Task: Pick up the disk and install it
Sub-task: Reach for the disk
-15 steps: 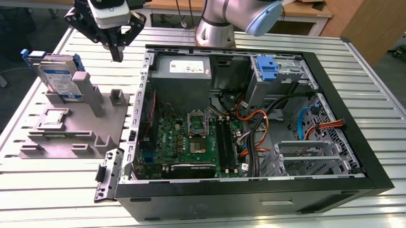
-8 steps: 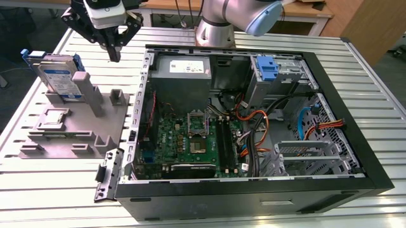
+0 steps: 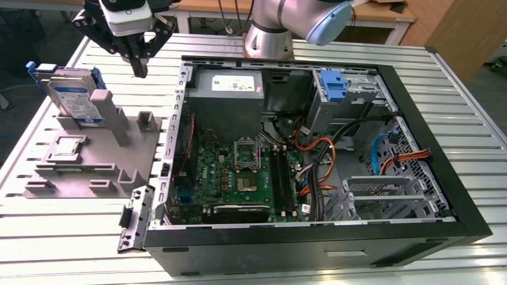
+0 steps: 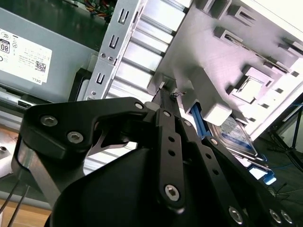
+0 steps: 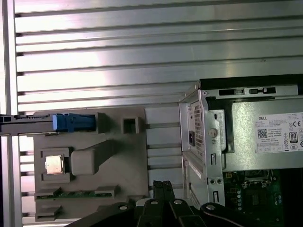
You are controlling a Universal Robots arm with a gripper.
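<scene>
Two risks, reading from exterior view's left: tipping disk [image 3: 71,95], standing upright in fixture [image 3: 87,178] slot, or clipping grey post [image 3: 108,114] just beside it, if descending closed as now. Holding gripper [image 3: 139,71] vertical, tips down, pinched together on nothing, hovering it over table [image 3: 79,255] strip between fixture and case [image 3: 184,95]. Also risking scraping case wall, sitting near on exterior view's right.
</scene>
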